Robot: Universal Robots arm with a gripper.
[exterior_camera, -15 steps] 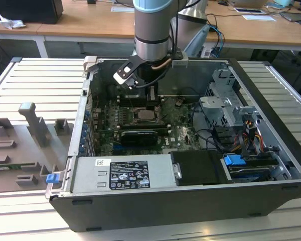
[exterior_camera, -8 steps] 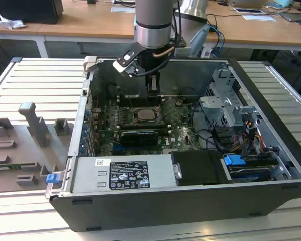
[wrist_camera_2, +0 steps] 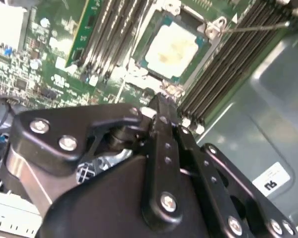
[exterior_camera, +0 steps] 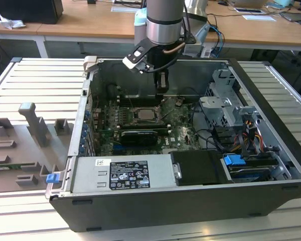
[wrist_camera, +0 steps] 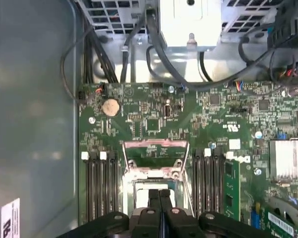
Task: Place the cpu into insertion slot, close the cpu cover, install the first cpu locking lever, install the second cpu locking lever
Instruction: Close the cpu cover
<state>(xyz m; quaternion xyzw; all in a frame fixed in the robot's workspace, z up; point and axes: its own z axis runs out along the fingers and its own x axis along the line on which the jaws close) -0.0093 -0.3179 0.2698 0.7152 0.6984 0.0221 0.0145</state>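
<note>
The cpu (wrist_camera_2: 173, 47), a pale silver square, lies in the insertion slot (wrist_camera_2: 137, 68) on the green board. In the exterior view the cpu (exterior_camera: 146, 114) sits mid-board inside the open case. The cpu cover (wrist_camera: 156, 148), a thin silver frame, stands tilted up from its hinge, off the chip. A thin wire lever (wrist_camera_2: 253, 27) angles away from one socket corner. My gripper (wrist_camera: 160, 197) is shut with nothing between its fingers. It hangs just above the socket's edge and shows as black fingers (exterior_camera: 161, 89) pointing down beside the slot.
Long black memory slots (wrist_camera: 100, 183) flank the socket on both sides. A black card (exterior_camera: 138, 136) lies on the near side of the socket. Cables and a drive cage (exterior_camera: 226, 108) crowd the exterior view's right. The case walls (exterior_camera: 90, 90) close in around the board.
</note>
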